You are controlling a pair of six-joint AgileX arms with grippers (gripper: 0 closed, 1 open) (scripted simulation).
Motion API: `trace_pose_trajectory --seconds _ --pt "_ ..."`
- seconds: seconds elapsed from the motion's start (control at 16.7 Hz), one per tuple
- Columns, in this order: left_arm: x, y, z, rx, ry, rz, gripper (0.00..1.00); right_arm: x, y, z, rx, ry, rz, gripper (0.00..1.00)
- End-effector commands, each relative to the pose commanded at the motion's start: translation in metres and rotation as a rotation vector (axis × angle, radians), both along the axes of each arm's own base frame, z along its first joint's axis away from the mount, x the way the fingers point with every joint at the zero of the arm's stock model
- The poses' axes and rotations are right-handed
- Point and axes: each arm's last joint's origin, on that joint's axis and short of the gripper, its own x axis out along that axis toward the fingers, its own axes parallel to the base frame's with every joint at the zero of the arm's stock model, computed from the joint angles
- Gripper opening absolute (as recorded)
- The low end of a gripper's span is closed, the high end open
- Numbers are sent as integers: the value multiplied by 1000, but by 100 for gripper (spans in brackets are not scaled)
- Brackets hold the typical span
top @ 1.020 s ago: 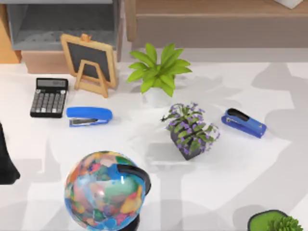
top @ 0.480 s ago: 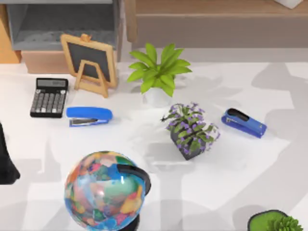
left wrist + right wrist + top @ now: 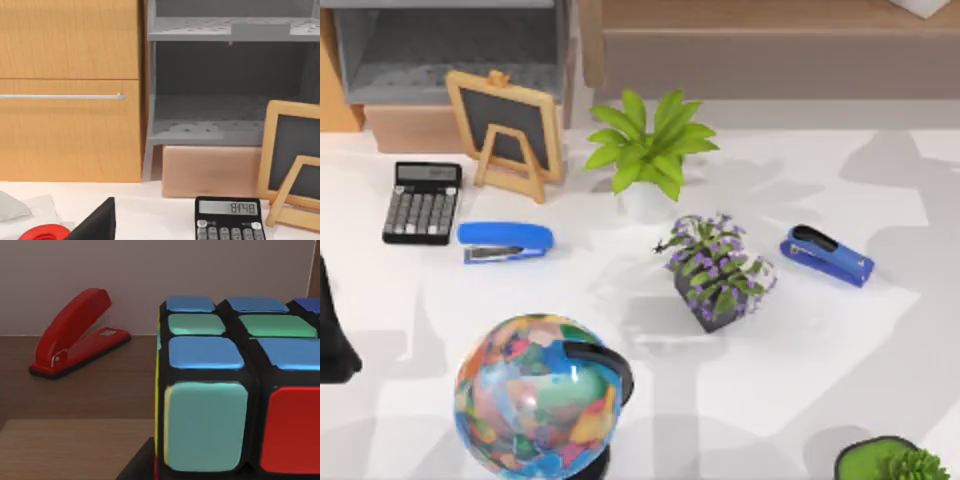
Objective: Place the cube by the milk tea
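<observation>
Looking through the right wrist view, you see the cube (image 3: 235,390), a colour-tiled puzzle, very close to the camera, with a wooden surface in view and a dark piece of the right arm's gripper at its lower edge; whether those fingers are apart or clamped on it, you cannot tell. A red stapler (image 3: 75,335) lies well apart from it on a darker brown surface. Your left arm (image 3: 335,335) sits at the table's left edge, near the calculator (image 3: 422,202).
</observation>
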Motion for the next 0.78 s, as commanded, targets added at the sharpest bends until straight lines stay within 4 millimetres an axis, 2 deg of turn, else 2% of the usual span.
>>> trace_pose_trajectory --seconds 0.48,0.78 --pt "0 0 0 0 0 0 100 0 0 2 -1 6 2 0" --pt "0 0 0 0 0 0 100 2 -2 15 -91 20 44 0"
